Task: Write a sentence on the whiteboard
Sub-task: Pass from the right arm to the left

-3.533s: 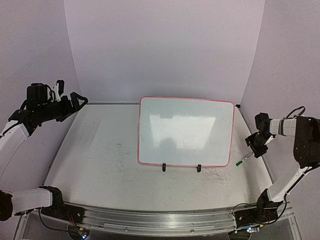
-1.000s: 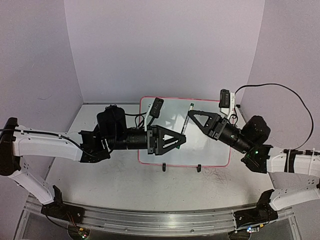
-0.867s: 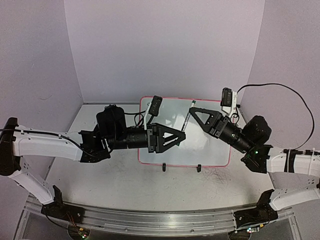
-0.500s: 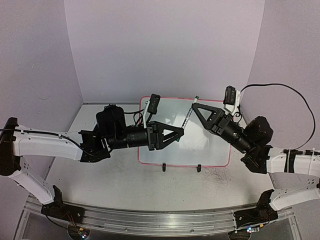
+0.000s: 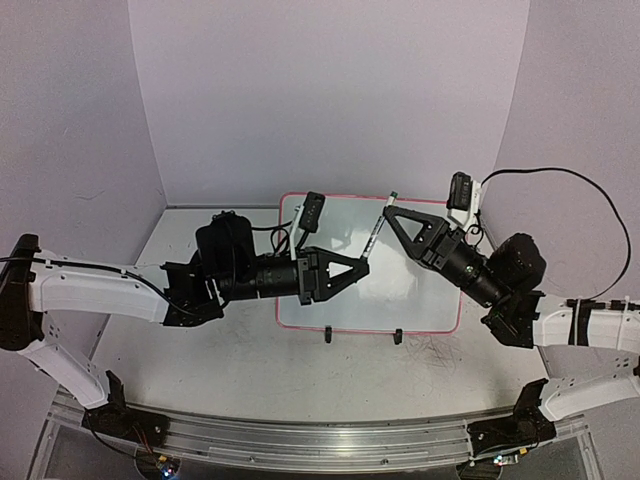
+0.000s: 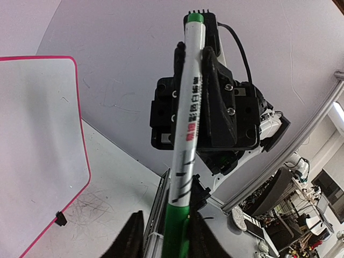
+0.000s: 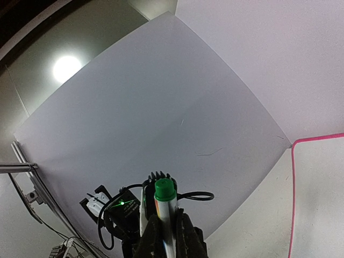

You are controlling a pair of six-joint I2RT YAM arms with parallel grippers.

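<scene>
- The left gripper (image 5: 360,263) reaches in from the left, level with the bench (image 5: 200,350), with its jaws drawn narrow around the lower green end of a marker (image 5: 375,232).
- In the left wrist view one finger (image 6: 201,236) lies against that green end. A sliver of gap shows beside the other finger, so I cannot tell whether the grip is firm.
- The marker runs up and slightly to the right from the left gripper's tips. It has a white barrel with print on it and green at both ends, and its upper part sits inside the right gripper (image 5: 388,212).
- The whiteboard (image 5: 400,300) lies on the bench with two black clips at its front edge, directly beyond and below both grippers. Neither the grippers nor the marker touch its glossy face.
- The right gripper comes in from the right, above the left one, and is clamped tight on the marker's upper barrel. The green top end pokes out just past its fingers.
</scene>
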